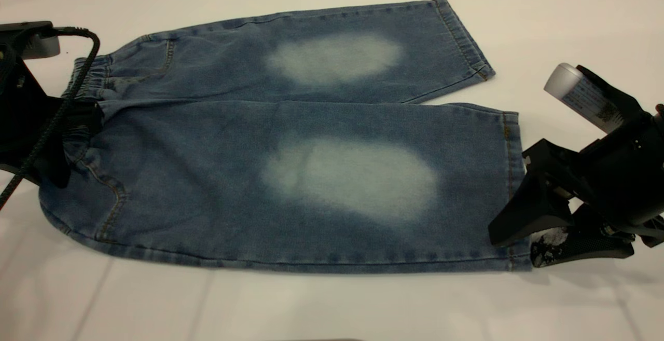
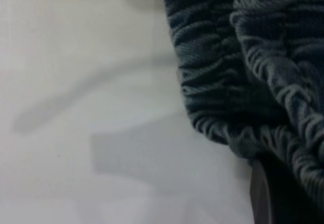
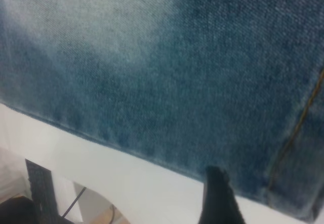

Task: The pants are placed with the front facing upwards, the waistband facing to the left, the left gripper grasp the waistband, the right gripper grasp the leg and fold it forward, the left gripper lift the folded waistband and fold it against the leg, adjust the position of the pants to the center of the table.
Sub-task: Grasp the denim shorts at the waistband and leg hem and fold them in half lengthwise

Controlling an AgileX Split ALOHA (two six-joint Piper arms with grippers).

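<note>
Right gripper (image 1: 524, 242) is reaching in low from the right side of the table (image 1: 570, 14), its pale cylinder tilting up and away, and its two fingers are lying along the near corner of the front leg's hem; they are standing about half open at the cloth, one black above and one scuffed white (image 1: 550, 240) below, but whether cloth is pinched between them cannot be told. Left gripper (image 1: 78, 123) is sitting at the far left edge of the exterior view, its thick cable looping off it, and is bearing on the waistband (image 1: 85, 84); how wide its fingers are standing cannot be told. In the left wrist view the ruched band (image 2: 253, 82) is bunching against one dark finger (image 2: 263, 193).

Pants (image 1: 290, 154) are lying flat and face up, waistband to the left, both legs running rightward with pale knee patches showing. Bare table is lying open all around: a broad strip in front of the near leg, more behind the far leg, and more at the right beyond the hems.
</note>
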